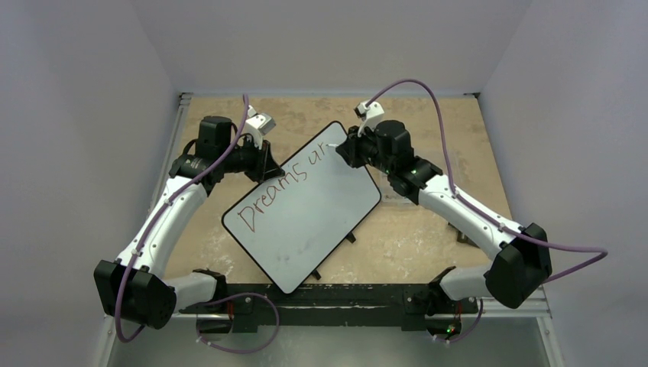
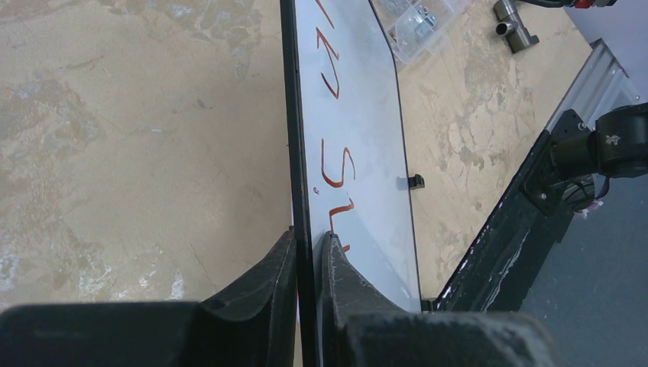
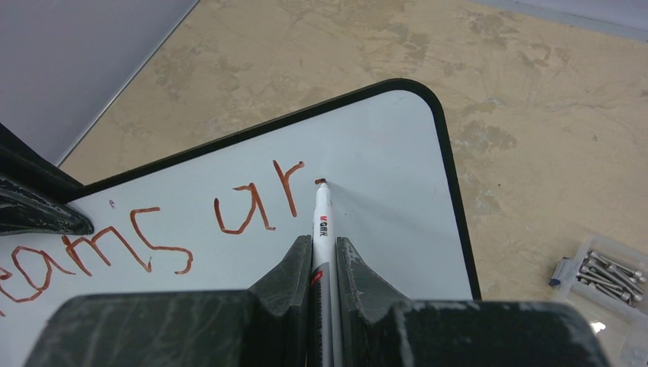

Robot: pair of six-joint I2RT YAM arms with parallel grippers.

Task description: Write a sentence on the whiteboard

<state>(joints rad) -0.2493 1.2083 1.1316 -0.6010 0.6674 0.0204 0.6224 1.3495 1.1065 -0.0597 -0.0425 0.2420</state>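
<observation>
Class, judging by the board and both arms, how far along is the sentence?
Done: "Dreams ar" stands in red on the whiteboard. In hand: the left pincer clamps the board's edge; the right pincer grips the marker, tip at the surface just past the "r". Left: the rest of the sentence.

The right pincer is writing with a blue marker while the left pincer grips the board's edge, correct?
Not blue: the lettering is red, as the right wrist view shows. The right pincer does hold the marker to the whiteboard, and the left pincer does grip its edge.
</observation>
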